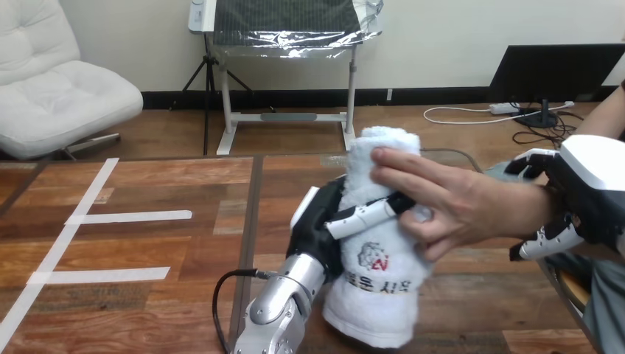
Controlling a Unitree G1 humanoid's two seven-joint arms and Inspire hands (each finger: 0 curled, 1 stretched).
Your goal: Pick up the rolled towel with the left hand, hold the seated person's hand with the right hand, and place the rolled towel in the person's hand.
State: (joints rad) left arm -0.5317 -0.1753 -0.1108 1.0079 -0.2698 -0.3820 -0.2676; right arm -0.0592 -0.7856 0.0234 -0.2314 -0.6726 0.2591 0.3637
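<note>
Much bare table (147,192) lies left of rolled towel (377,299).

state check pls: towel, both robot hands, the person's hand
rolled towel: upright, held by the left hand and the person's hand
left hand: shut, fingers curled round the towel
right hand: half open by the person's wrist
person's hand: wrapped on the towel's upper part
</note>
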